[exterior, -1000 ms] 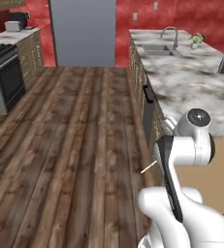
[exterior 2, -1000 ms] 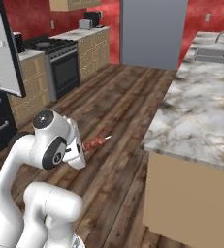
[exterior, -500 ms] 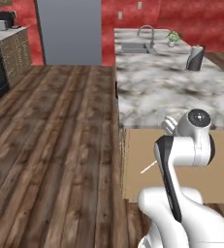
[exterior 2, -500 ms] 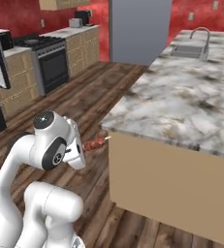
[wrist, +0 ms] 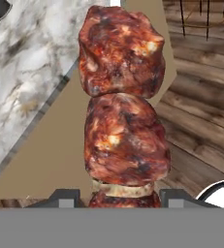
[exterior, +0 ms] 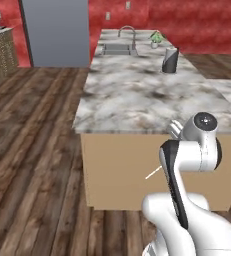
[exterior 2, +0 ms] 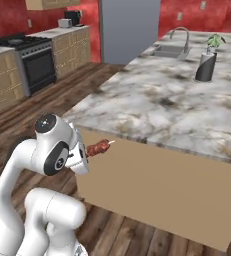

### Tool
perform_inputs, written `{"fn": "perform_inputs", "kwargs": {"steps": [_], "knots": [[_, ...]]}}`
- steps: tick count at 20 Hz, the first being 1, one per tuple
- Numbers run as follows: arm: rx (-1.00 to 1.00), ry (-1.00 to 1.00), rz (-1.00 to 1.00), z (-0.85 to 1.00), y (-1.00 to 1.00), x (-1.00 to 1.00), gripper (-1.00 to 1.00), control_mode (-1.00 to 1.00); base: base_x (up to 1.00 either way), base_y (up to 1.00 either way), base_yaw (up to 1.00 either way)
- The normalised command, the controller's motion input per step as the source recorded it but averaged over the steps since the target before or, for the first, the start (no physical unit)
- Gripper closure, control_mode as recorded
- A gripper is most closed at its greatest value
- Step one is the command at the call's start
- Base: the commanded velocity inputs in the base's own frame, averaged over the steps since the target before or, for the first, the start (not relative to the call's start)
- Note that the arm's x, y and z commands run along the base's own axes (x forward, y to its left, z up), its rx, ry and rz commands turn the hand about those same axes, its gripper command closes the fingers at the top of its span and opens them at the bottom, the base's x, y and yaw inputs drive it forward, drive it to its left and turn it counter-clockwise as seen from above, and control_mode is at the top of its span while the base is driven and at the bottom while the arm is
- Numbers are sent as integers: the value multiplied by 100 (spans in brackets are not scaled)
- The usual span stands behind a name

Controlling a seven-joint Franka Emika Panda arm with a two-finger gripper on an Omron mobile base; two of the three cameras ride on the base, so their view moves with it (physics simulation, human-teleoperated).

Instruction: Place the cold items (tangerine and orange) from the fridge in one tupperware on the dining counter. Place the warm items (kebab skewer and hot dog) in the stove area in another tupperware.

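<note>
Browned meat chunks of the kebab [wrist: 123,121] stand between the fingertips [wrist: 65,198] of the gripper [wrist: 118,199], which is clamped on the skewer, its stick pointing away from the hand. Seen from the right, the kebab [exterior 2: 98,148] juts from the gripper [exterior 2: 86,152] toward the marble counter [exterior 2: 187,115], just beyond it. Wood floor [exterior: 32,150] lies below; a sink [exterior: 118,49], dark jug [exterior: 170,60] and red walls [exterior: 187,25] lie farther off.

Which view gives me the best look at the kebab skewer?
The hand view: the kebab skewer runs up from between the fingertips, meat chunks in close-up. The right base view shows it small, sticking out of the gripper; the left base view shows just its thin stick.
</note>
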Motion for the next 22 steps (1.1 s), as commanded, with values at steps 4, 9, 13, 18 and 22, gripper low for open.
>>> {"fn": "perform_inputs", "kwargs": {"steps": [4, 9, 13, 18, 22], "knots": [[0, 0, 0, 0, 0, 0, 100, 100, 15, -100, 0], [0, 0, 0, 0, 0, 0, 100, 100, 22, -100, 0], [0, 0, 0, 0, 0, 0, 100, 100, 11, -100, 0], [0, 0, 0, 0, 0, 0, 100, 100, 1, -100, 0], [0, 0, 0, 0, 0, 0, 100, 100, 0, -100, 0]]}}
